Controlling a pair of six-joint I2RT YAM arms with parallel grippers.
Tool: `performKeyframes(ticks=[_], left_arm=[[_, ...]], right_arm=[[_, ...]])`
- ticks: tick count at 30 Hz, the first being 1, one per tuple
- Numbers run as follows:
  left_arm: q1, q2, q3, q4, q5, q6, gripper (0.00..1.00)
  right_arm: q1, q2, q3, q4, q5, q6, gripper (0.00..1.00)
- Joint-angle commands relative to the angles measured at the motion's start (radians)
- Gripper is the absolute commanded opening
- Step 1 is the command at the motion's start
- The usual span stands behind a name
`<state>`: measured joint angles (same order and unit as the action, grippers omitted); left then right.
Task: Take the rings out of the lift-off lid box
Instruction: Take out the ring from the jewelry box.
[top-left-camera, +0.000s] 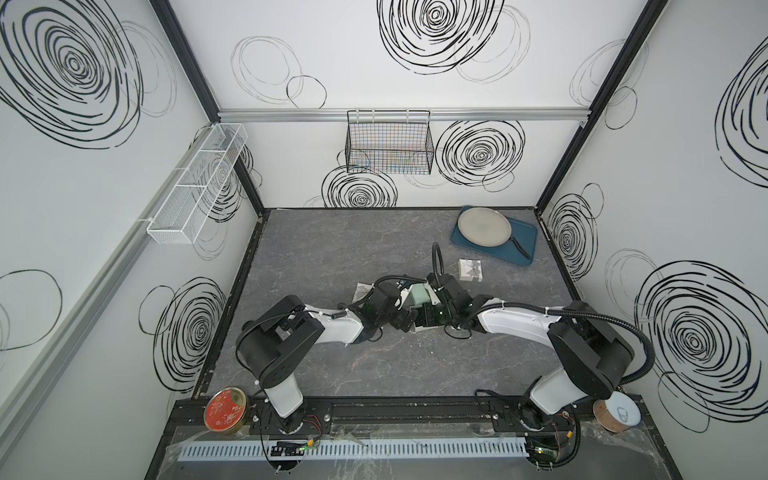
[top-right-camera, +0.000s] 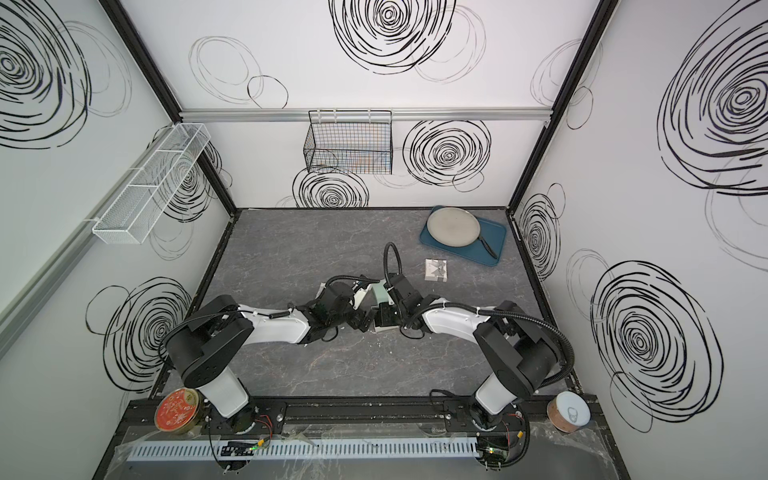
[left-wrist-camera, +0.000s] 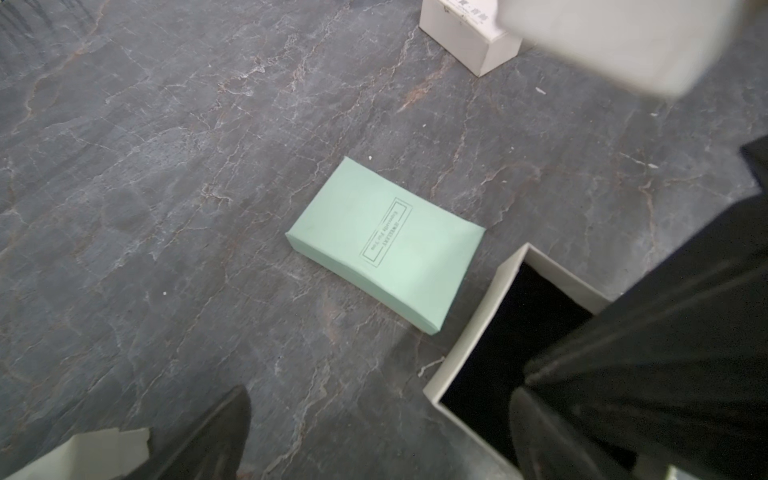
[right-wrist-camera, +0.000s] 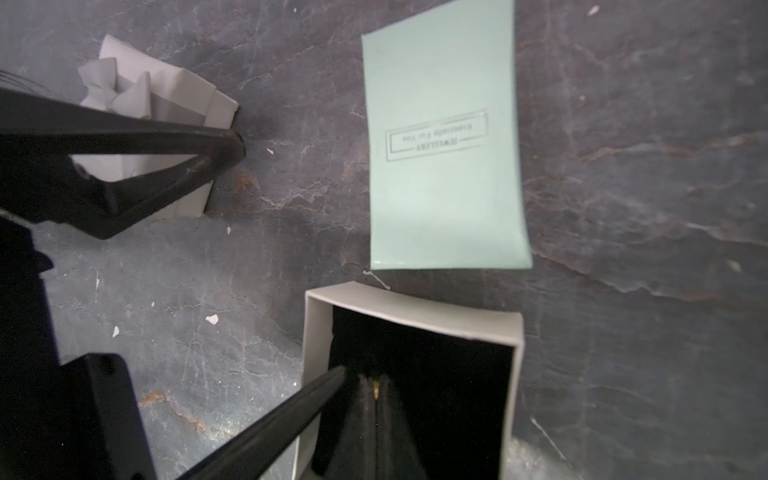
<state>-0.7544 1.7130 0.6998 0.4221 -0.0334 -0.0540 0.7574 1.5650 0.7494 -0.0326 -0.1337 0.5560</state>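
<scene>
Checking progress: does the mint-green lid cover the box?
No, the mint-green lid lies flat on the table, beside the open black-lined box.

The work cell is enclosed on three sides by white wall panels (top-left-camera: 332, 41). Black scribbled spirals (top-left-camera: 436, 16) are printed across every panel. The panels are joined at the rear corners by black frame posts (top-left-camera: 185, 58). An aluminium rail (top-left-camera: 291, 114) is mounted across the back wall, and a black wire basket (top-left-camera: 388, 145) is hung from it. A long white mesh basket (top-left-camera: 199, 178), divided into compartments, is fixed to the left wall. The floor of the cell is formed by a dark grey, marble-patterned tabletop (top-left-camera: 332, 249) edged in black. A pale slotted cable duct (top-left-camera: 353, 451) is laid along the front edge. The cell is lit evenly and diffusely; only soft shadows are cast.
</scene>
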Motion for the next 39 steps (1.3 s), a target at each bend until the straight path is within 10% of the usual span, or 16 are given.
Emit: performKeyframes(ticks=[1,27,39], left_arm=[[0.006,0.013,0.023,0.035,0.009,-0.007,1.00],[0.007,0.022,0.039,0.021,0.014,-0.004,1.00],[0.007,-0.099,0.026,-0.052,-0.006,0.022,1.00]], right_arm=[[0.006,-0.043,-0.018,0.027,0.005,-0.003,0.02],[-0.017,-0.184,-0.132,0.120,-0.068,0.018,0.00],[0.123,-0.514,-0.360,0.042,-0.149,0.095,0.00]])
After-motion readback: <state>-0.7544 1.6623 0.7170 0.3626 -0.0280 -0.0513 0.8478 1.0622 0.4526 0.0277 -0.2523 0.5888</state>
